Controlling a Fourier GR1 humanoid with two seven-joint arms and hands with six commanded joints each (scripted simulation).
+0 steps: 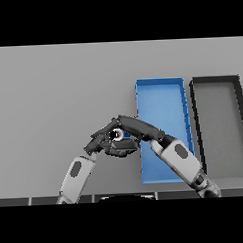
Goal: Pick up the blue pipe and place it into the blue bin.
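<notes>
Both hands meet just left of the long blue rectangular bin. The right hand has fingers curled round the small blue pipe, barely peeking out at the bin's left edge. The left hand sits right against it; can't tell its fingers. A dark grey bin sits to the right.

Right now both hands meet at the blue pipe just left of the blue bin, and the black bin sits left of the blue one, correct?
Not quite. The head view shows the black rectangular bin to the right of the blue rectangular bin, not left. The rest holds: the left hand and right hand meet at the small blue pipe just left of the blue bin.
</notes>
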